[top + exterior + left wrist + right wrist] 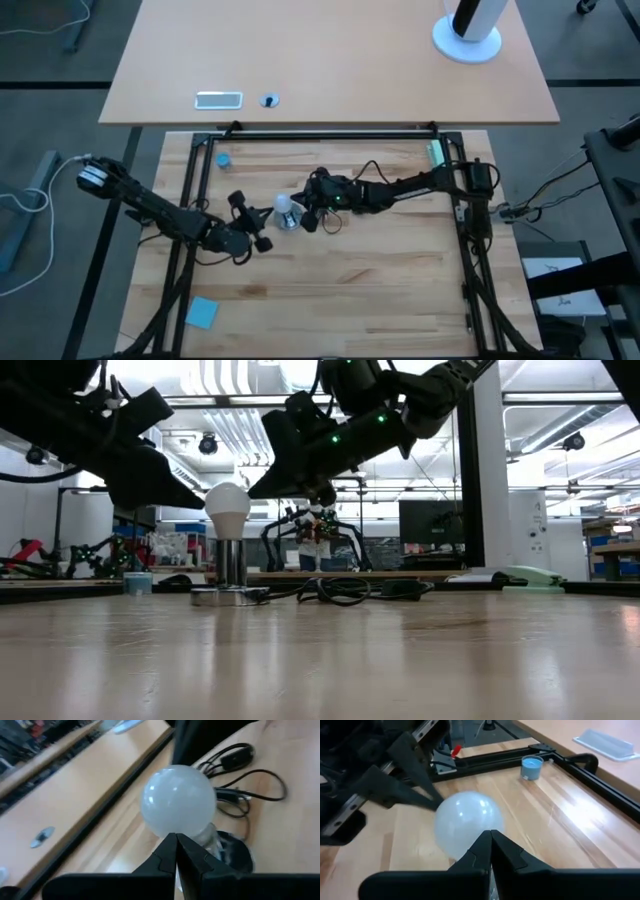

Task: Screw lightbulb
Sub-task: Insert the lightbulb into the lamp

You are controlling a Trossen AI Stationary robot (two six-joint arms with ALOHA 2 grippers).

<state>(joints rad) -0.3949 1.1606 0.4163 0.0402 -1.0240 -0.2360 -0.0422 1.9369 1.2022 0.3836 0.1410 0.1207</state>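
Observation:
The white frosted lightbulb [228,503] stands upright with its silvery base in the round silver socket [230,567], whose disc lies on the table near its middle. The bulb also shows in the high view [284,204]. My left gripper [176,837] is shut, its tips at the bulb's left side [203,506]. My right gripper [490,833] is shut, its tips at the bulb's right side [252,494]. The two arms come at the bulb from opposite sides, slanting down. My left gripper's shut fingertips [170,842] stand right at the bulb's round glass [175,820], coming from the table's left. I cannot tell whether they touch it. My right gripper's shut fingertips [485,840] stand right at the bulb's glass [470,825], coming from the table's right. I cannot tell whether they touch it.
The socket's black cord [330,222] loops on the table right of the bulb. A small blue cap [222,158] stands at the far left inside the black frame rail [320,136]. A blue square [201,312] lies near the front left.

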